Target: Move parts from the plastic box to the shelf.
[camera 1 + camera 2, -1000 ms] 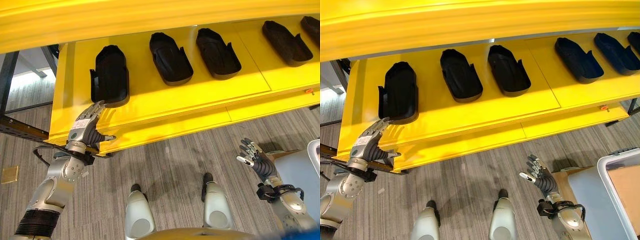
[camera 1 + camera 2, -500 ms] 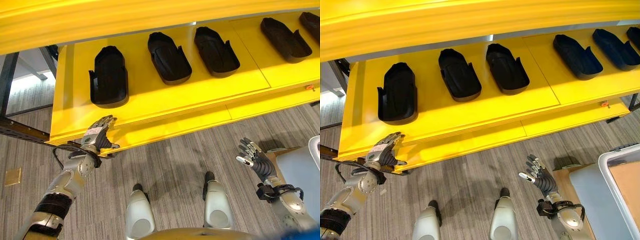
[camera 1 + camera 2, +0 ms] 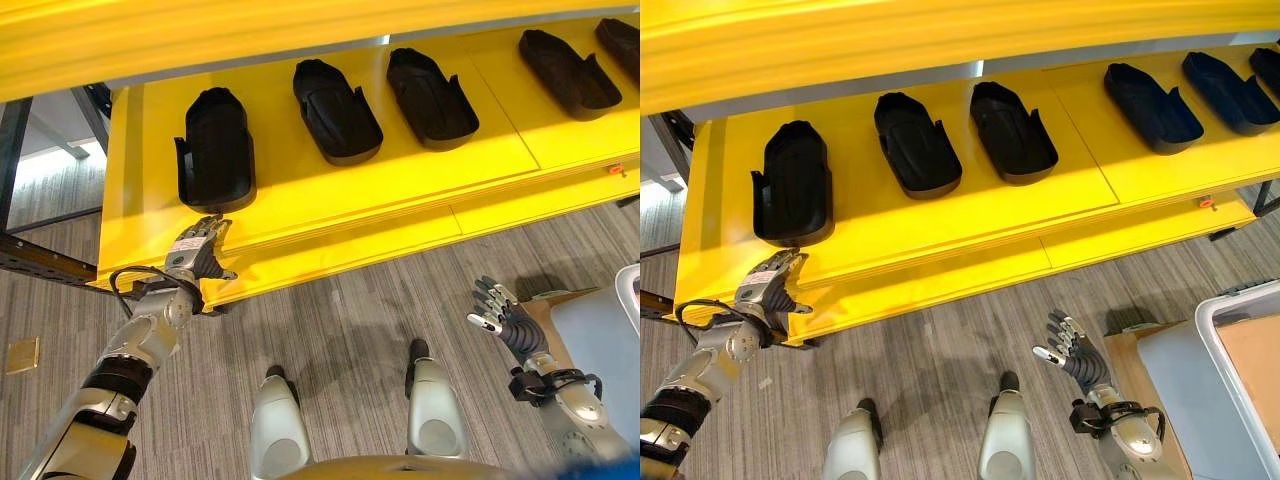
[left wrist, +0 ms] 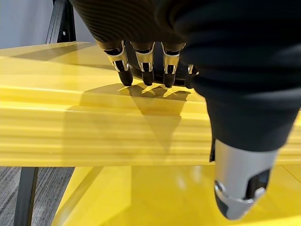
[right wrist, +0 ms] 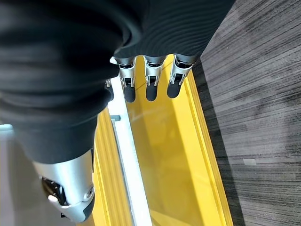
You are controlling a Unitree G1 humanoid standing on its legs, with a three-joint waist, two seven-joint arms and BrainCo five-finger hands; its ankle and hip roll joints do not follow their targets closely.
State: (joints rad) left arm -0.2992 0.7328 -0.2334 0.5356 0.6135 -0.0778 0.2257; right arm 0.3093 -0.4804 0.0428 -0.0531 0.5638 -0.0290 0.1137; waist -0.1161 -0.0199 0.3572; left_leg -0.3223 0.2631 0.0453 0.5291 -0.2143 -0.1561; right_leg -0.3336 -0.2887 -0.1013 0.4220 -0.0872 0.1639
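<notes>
Now: black parts on the shelf, both hands empty

Shelf point(image 3: 330, 200): long, yellow, spans the head views above a grey striped floor point(image 3: 350, 330). Six black parts lie on it in a row. Leftmost part point(image 3: 213, 150) sits just beyond the left hand; second part point(image 3: 335, 110) and third part point(image 3: 432, 85) lie close together further right; three more parts point(image 3: 1150, 105) lie toward the far right end.

Plastic box point(image 3: 1230, 340): pale rim at the lower right corner, near the right hand, inside not readable.

Left hand point(image 3: 198, 255): at the shelf's front edge, fingers straight and loosely spread, tips over the yellow lip, holding nothing.

Right hand point(image 3: 505, 320): low over the floor, well apart from the shelf, fingers spread, empty.
</notes>
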